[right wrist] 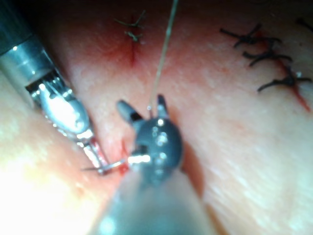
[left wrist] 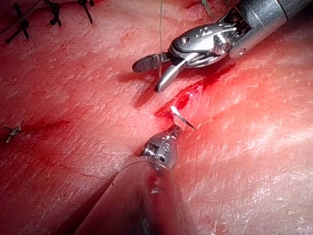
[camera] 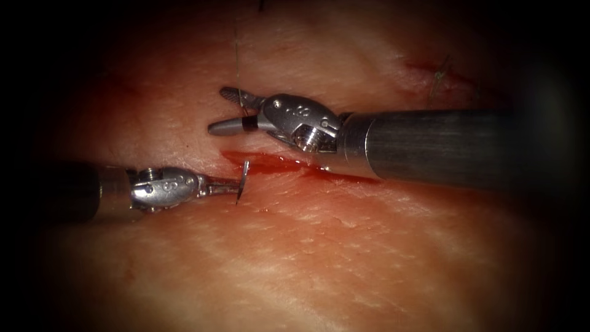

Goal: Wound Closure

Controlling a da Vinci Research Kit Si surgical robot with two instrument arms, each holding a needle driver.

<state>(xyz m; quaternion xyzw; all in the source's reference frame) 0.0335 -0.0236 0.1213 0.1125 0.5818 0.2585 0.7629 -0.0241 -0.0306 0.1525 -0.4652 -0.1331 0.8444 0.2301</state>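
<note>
While left gripper [camera: 232, 185] clamps needle [camera: 242, 182] at cut [camera: 289, 165] edge, right gripper [camera: 222, 110] agape, empty.

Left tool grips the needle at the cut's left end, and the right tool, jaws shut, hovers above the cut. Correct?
Not quite: the right tool has its jaws open, as the endoscope view shows. The rest holds: the left tool grips the needle at the left end of the cut.

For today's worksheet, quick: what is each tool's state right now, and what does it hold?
Left tool: shut on the needle, at the cut's left end.
Right tool: open, holding nothing; thread runs by its jaws.
</note>
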